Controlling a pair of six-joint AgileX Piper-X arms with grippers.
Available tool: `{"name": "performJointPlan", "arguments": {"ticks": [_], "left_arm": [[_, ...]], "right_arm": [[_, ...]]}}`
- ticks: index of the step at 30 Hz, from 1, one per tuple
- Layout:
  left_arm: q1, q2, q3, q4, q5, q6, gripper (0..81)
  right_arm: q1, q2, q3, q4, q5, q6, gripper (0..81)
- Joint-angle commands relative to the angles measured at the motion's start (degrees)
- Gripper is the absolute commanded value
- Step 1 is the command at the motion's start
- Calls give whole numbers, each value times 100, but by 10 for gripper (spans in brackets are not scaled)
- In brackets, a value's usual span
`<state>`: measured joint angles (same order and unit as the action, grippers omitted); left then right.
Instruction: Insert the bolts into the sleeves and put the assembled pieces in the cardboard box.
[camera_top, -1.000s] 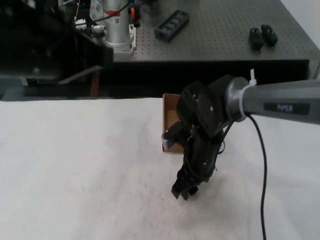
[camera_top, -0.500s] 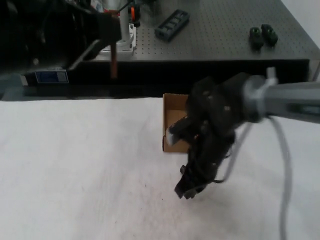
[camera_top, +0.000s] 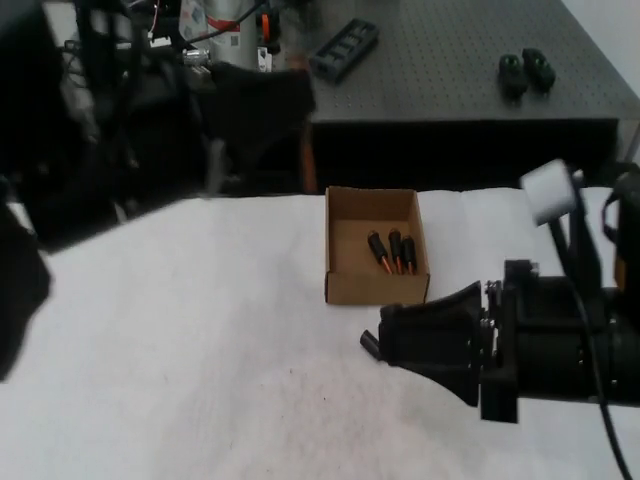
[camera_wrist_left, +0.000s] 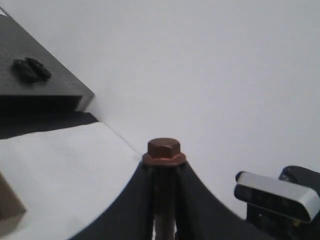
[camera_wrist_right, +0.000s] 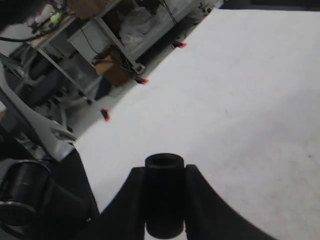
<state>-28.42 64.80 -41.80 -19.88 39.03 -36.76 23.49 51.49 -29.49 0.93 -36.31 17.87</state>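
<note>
The left hand (camera_wrist_left: 165, 167) is closed tight on a bolt (camera_wrist_left: 165, 150). The shank is pinched between the fingers and stands upright across them, and the copper hex head sticks up above them. The right hand (camera_wrist_right: 164, 172) is clamped on a black sleeve (camera_wrist_right: 164, 200), also held upright across the fingers, with one end facing up. In the high view the right arm lies low and level over the white bench (camera_top: 200, 350), pointing across it, with the sleeve's end just on the near side of the cardboard box (camera_top: 345, 285). Three assembled pieces (camera_top: 392, 250) lie inside the box. The next move likely depends on bringing the two long axes into one line, bore to bolt. How far apart the hands are I cannot tell.
</note>
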Motion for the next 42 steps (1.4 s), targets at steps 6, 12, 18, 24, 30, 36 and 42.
{"name": "performJointPlan", "arguments": {"ticks": [6,12,18,24,30,36,42], "left_arm": [[-392,211,-32,-316,167,-7,6],[-404,208,-32,-444,285,-8,6],[-404,208,-32,-448,285,-8,6],[-404,208,-32,-447,390,-8,6],[-404,208,-32,-447,534,-19,6],[-404,208,-32,-447,534,-19,6],[-404,208,-32,-340,719,-19,61]], "right_arm": [[3,-6,9,-426,-81,100,3],[3,241,9,-856,-305,211,3],[3,561,-5,-1717,-327,573,3],[3,690,-58,-1937,-377,708,3],[3,876,-234,-1977,-458,698,3],[3,961,-292,-2280,-413,698,3],[3,961,-292,-2688,-131,624,3]]}}
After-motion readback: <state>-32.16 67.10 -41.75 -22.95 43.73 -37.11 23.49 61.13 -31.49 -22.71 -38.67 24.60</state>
